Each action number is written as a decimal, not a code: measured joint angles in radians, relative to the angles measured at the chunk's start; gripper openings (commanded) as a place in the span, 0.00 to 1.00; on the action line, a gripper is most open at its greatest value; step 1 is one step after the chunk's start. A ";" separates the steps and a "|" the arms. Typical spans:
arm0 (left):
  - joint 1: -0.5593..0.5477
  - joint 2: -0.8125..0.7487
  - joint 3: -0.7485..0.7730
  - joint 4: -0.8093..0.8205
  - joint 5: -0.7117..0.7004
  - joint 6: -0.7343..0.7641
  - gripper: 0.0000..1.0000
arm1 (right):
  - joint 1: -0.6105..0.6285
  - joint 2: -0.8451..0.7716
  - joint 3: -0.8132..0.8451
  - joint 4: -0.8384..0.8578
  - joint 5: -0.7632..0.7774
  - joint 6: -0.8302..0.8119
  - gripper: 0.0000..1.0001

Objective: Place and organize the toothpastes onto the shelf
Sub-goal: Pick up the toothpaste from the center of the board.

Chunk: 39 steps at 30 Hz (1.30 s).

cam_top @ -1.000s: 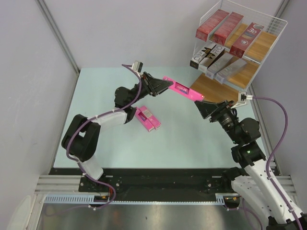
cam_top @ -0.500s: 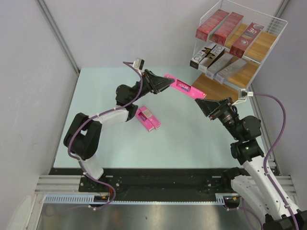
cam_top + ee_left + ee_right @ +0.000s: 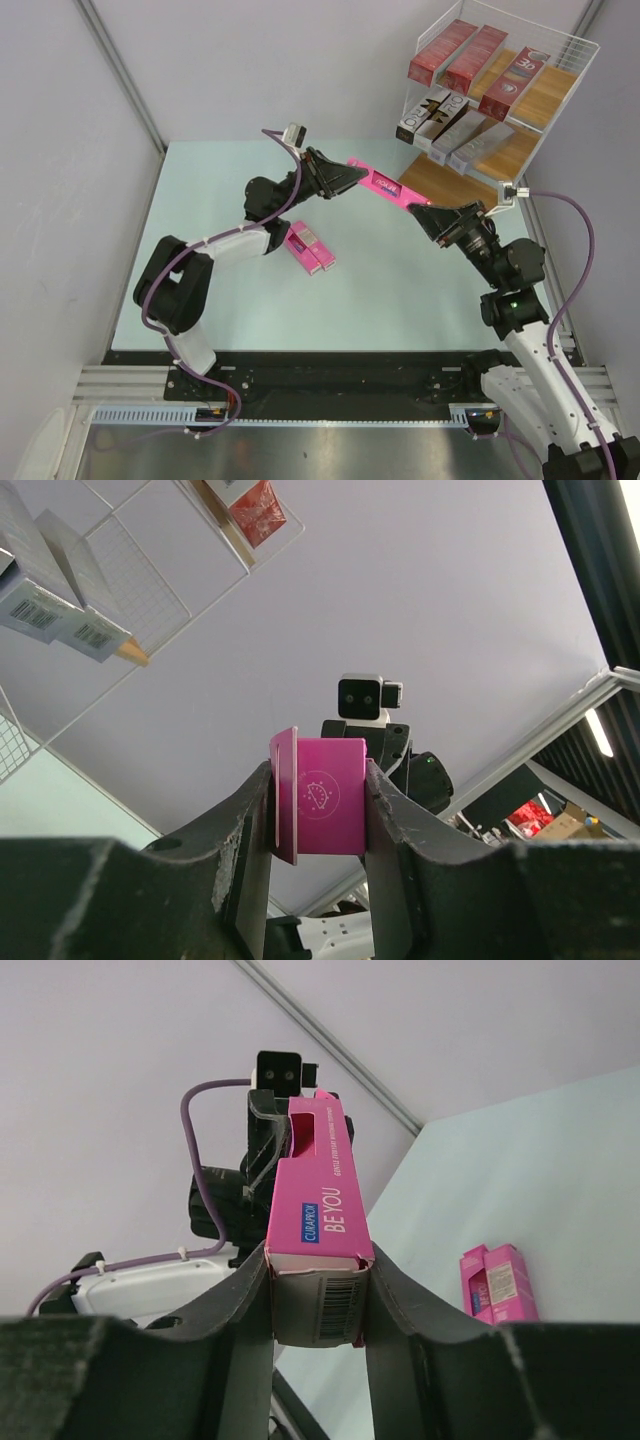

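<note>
A bright pink toothpaste carton (image 3: 385, 186) hangs in the air between both arms. My left gripper (image 3: 352, 175) is shut on its left end; that end shows in the left wrist view (image 3: 320, 796). My right gripper (image 3: 424, 209) is shut on its right end; the carton runs away from me in the right wrist view (image 3: 316, 1195). Two more pink cartons (image 3: 307, 246) lie side by side on the table, also in the right wrist view (image 3: 497, 1282). The white wire shelf (image 3: 568, 50) at the far right holds three dark red cartons (image 3: 470, 60) on top and silver-grey cartons (image 3: 462, 134) on the middle board.
The shelf's bottom wooden board (image 3: 432, 180) lies just behind the held carton. The pale green table (image 3: 210, 210) is bordered by grey walls at the left and back. The shelf's wire side shows at the left in the left wrist view (image 3: 140, 585).
The pink carton and both grippers have shifted slightly right and toward the shelf. The two cartons on the table have not moved.
</note>
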<state>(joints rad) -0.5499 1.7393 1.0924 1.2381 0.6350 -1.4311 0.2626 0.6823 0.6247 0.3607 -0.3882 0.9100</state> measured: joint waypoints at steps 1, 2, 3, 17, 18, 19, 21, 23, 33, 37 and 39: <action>0.001 0.000 0.000 0.000 0.000 0.000 0.23 | -0.001 0.002 0.000 0.003 -0.002 0.003 0.29; 0.001 0.000 0.000 0.001 0.000 0.000 0.25 | -0.004 0.004 0.000 0.006 -0.005 0.007 0.27; 0.001 0.000 0.000 0.001 -0.001 0.000 0.30 | -0.007 0.006 0.000 0.009 -0.010 0.008 0.27; 0.051 -0.080 0.000 -0.299 0.027 0.235 1.00 | -0.111 0.076 0.001 0.018 -0.143 0.010 0.18; 0.067 -0.092 0.000 -0.320 0.031 0.253 1.00 | -0.118 0.090 0.002 0.019 -0.161 0.010 0.17; 0.084 -0.100 0.000 -0.336 0.035 0.267 1.00 | -0.124 0.101 0.005 0.018 -0.174 0.010 0.17; 0.116 -0.112 -0.001 -0.364 0.049 0.291 1.00 | -0.137 0.133 0.017 0.018 -0.210 0.010 0.16; 0.143 -0.124 -0.012 -0.388 0.053 0.315 1.00 | -0.145 0.165 0.036 0.016 -0.251 0.007 0.15; 0.188 -0.246 -0.116 -0.668 0.048 0.568 1.00 | -0.160 0.334 0.138 0.011 -0.478 -0.041 0.09; 0.216 -0.266 -0.230 -0.555 0.133 0.547 1.00 | -0.161 0.354 0.139 -0.009 -0.539 -0.074 0.08; 0.226 -0.266 -0.282 -0.482 0.186 0.516 1.00 | -0.163 0.360 0.144 -0.025 -0.568 -0.095 0.08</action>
<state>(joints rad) -0.3241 1.4738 0.8101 0.7559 0.8207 -0.9150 0.1001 1.0428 0.7689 0.3355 -0.9565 0.8154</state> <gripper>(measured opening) 0.995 0.394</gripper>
